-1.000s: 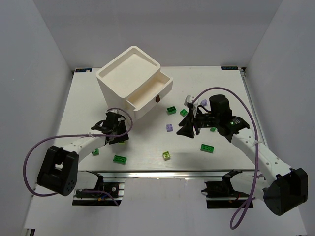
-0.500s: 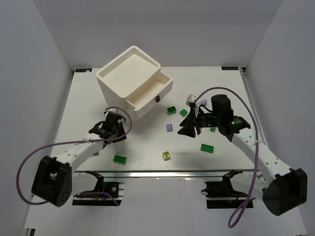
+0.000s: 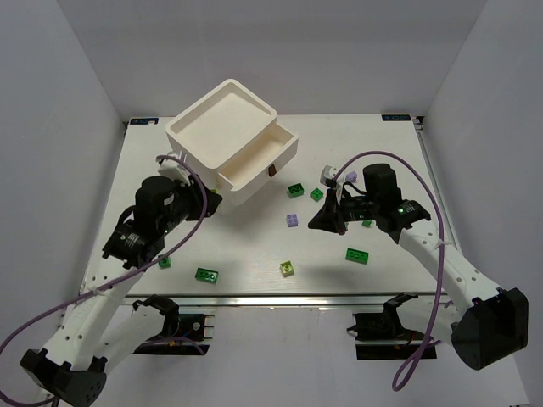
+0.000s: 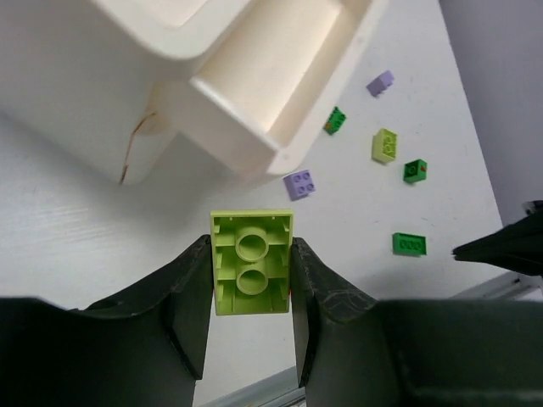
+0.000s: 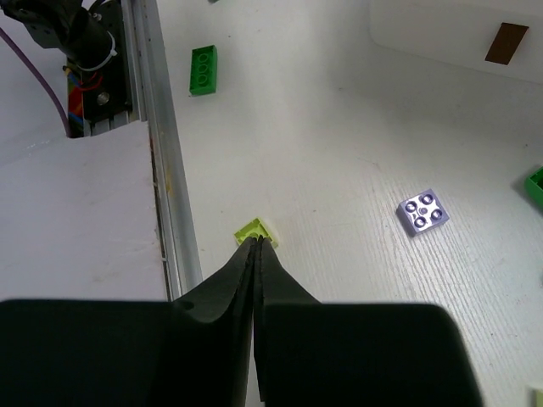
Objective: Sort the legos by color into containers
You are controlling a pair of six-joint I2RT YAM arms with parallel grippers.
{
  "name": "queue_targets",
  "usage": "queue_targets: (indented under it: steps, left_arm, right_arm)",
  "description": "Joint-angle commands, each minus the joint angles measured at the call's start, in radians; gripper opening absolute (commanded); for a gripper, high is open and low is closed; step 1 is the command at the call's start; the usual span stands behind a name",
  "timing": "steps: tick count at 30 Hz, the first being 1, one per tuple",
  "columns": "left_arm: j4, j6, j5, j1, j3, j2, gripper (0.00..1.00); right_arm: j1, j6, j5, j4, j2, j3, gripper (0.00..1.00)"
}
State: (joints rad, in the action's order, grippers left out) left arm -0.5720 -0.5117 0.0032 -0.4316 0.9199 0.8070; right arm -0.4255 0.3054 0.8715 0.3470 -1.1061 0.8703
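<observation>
My left gripper (image 4: 251,248) is shut on a yellow-green lego (image 4: 251,273), underside towards the camera, held above the table in front of the white cabinet (image 4: 127,76). The cabinet's middle drawer (image 3: 259,157) stands pulled out. In the top view this gripper (image 3: 206,202) is by the cabinet's near left corner. My right gripper (image 5: 257,241) is shut with nothing between its fingers. Its tips hover in line with a yellow-green lego (image 5: 252,228) lying on the table near the front rail. In the top view that gripper (image 3: 315,223) sits right of a purple lego (image 3: 293,220).
Loose legos lie scattered: dark green ones (image 3: 295,190) (image 3: 357,255) (image 3: 206,274) (image 3: 164,262), a purple one (image 3: 350,176) and the yellow-green one (image 3: 288,268). The table's metal front rail (image 5: 161,170) runs close to the right gripper. A red-brown drawer handle (image 5: 506,42) shows on the cabinet.
The left arm has risen from the table and swung toward the cabinet with the yellow-green lego in its jaws. The right gripper's jaws have closed; that arm has barely shifted.
</observation>
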Motion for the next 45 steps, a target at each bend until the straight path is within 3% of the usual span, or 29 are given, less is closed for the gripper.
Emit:
queue_targets:
  steps: [1,11,21,24,26,32,39,45]
  left_arm:
    - [0.044,0.087,0.121,-0.004,0.082,0.066,0.00]
    - [0.086,0.216,0.117,-0.024,0.408,0.382,0.00]
    - [0.096,0.283,-0.026,-0.079,0.497,0.534,0.00]
    - [0.097,0.294,-0.054,-0.090,0.510,0.576,0.05]
    - [0.095,0.292,-0.069,-0.090,0.516,0.595,0.13]
    - [0.098,0.289,-0.127,-0.108,0.517,0.627,0.46]
    - [0.083,0.291,-0.138,-0.108,0.562,0.613,0.55]
    - [0.069,0.285,-0.103,-0.108,0.577,0.581,0.59]
  right_arm:
    - [0.004,0.018,0.034,0.004,0.000,0.007,0.03]
    - [0.002,0.027,0.040,0.004,-0.003,0.002,0.05]
    - [0.001,0.034,0.061,0.010,-0.012,-0.001,0.06]
    - [0.002,0.035,0.066,0.014,-0.017,-0.001,0.09]
    - [0.001,0.037,0.069,0.018,-0.020,-0.001,0.14]
    - [0.002,0.054,0.080,0.030,-0.020,0.001,0.45]
    - [0.002,0.159,0.132,0.095,-0.023,0.007,0.69]
    - [-0.007,0.319,0.193,0.168,-0.028,-0.001,0.77]
